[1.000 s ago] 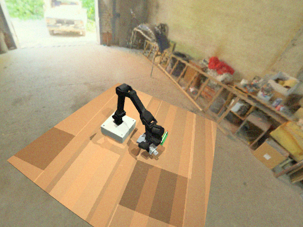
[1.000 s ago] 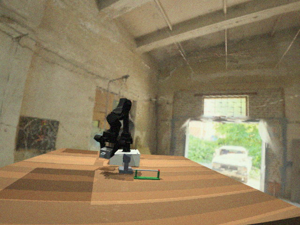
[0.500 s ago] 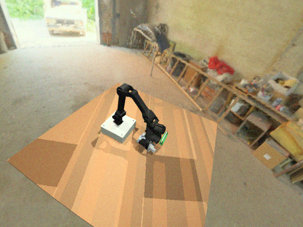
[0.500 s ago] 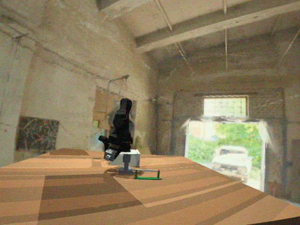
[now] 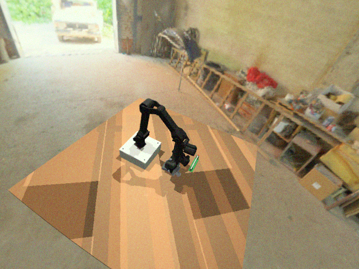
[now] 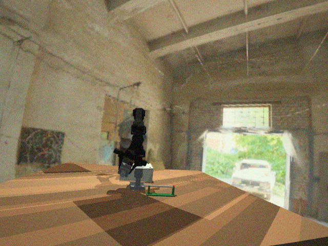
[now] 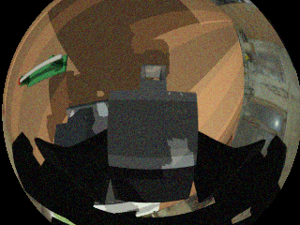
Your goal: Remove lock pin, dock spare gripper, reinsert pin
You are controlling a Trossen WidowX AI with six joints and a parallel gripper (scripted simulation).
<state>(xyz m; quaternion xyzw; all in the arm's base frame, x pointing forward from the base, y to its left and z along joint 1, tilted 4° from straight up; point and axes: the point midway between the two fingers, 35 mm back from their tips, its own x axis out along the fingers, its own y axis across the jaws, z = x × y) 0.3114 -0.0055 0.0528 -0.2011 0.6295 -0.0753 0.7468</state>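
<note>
The desk [image 5: 139,219] [image 6: 185,211] bore the arm's base box [image 5: 124,153] [image 6: 149,175], with the mount [image 5: 164,168] [image 6: 137,186] [image 7: 82,124] standing near it, in front of it in the exterior view. To the right of the mount in that view, just beside it, stood the pin holder [image 5: 190,170] [image 6: 161,195] [image 7: 49,74], with the lock pin [image 5: 195,162] [image 6: 160,186] [image 7: 39,67] lying along its top. The spare gripper [image 6: 125,168] [image 7: 152,127] was between the fingers of the hand [image 7: 152,183], above the desk, near the mount.
</note>
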